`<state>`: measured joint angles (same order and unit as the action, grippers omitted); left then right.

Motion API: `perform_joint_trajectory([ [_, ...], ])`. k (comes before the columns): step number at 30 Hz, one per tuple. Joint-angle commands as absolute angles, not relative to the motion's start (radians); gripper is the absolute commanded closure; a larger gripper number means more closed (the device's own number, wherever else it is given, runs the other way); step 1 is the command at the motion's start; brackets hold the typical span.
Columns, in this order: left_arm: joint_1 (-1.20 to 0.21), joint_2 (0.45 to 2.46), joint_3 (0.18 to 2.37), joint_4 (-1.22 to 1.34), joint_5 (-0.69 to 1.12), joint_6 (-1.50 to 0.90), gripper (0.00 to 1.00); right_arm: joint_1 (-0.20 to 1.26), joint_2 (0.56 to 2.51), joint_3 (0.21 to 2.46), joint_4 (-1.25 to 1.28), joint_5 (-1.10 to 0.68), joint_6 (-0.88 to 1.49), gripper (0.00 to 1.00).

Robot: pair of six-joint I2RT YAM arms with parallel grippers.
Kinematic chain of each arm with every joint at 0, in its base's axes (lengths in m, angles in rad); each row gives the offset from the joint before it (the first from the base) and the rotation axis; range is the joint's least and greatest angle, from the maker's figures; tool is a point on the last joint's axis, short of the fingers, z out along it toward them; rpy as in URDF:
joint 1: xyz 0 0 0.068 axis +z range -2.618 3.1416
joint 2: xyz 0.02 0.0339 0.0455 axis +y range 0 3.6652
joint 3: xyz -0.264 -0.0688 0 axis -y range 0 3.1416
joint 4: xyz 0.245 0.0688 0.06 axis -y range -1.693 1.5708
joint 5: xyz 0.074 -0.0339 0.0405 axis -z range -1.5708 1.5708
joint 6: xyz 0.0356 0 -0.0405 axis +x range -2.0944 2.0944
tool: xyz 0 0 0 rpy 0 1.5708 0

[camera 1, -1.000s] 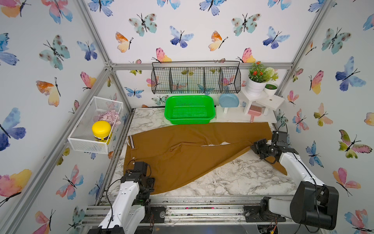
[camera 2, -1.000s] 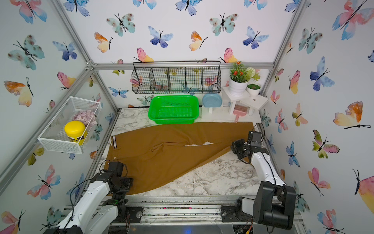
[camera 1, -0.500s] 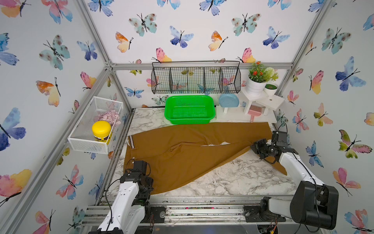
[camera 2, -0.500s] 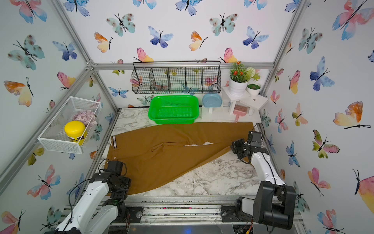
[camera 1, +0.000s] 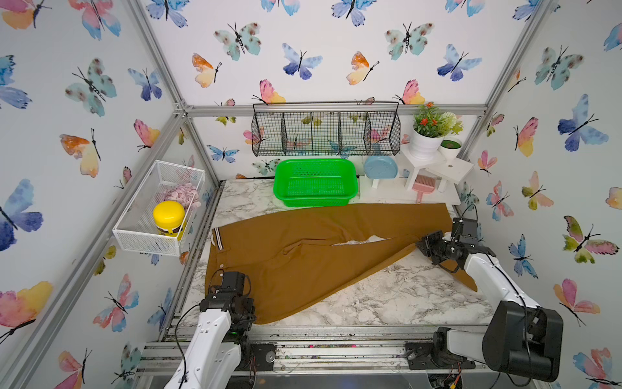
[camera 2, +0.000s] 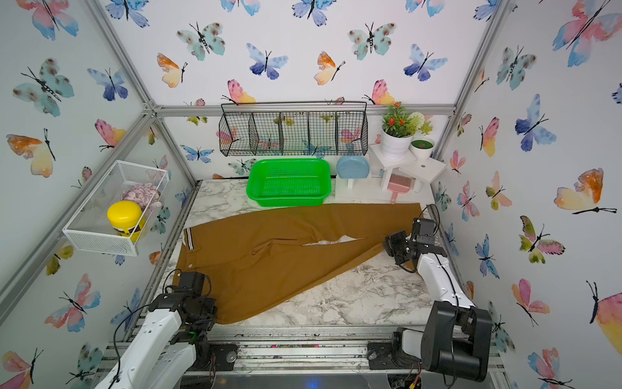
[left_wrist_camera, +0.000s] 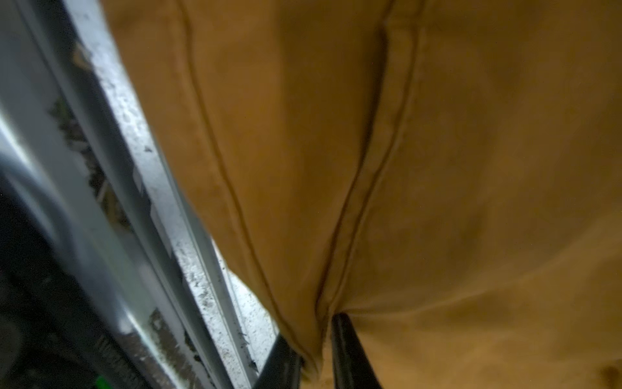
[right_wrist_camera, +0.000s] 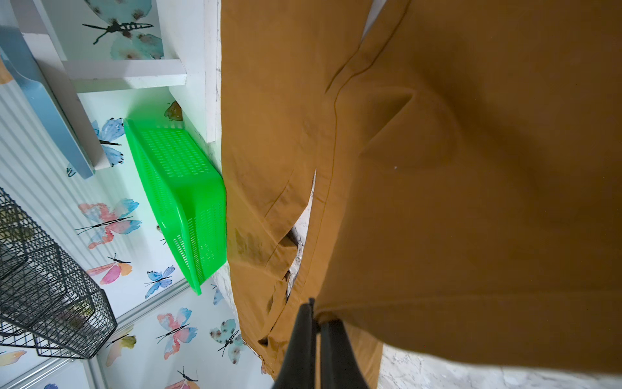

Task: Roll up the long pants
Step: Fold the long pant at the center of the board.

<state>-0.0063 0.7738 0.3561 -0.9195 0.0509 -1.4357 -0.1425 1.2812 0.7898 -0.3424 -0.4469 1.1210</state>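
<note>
Long pants spread out, pinched at both ends.
The mustard-brown long pants (camera 1: 303, 262) lie flat across the marble table (camera 1: 387, 296), just in front of the green basket (camera 1: 314, 182); left fingers (left_wrist_camera: 350, 357) clamp the waist-end edge, and right fingers (right_wrist_camera: 301, 353) clamp a leg's seam.

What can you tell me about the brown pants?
The pants are mustard-brown cloth, lying flat and unrolled across the marble table, legs in a narrow V. The striped waistband is by the left arm. The far leg lies beside the green basket. The left gripper pinches its near edge; the right gripper pinches a leg.
</note>
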Motion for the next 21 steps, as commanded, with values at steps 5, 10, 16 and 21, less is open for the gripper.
perform_joint_trajectory([
  [5,-0.009,0.776,0.311,-0.916,0.078,-1.399,1.0,-0.142,1.289,0.782,-0.333,-0.436,1.099,0.97],
  [10,-0.008,0.779,0.478,-1.029,0.01,-1.344,1.0,-0.143,1.28,0.815,-0.397,-0.413,1.05,0.97],
  [16,-0.009,0.808,0.748,-1.189,-0.126,-1.289,1.0,-0.141,1.236,0.872,-0.531,-0.34,0.967,0.97],
  [21,-0.008,0.856,0.893,-1.246,-0.193,-1.248,1.0,-0.142,1.188,0.891,-0.615,-0.294,0.909,0.97],
])
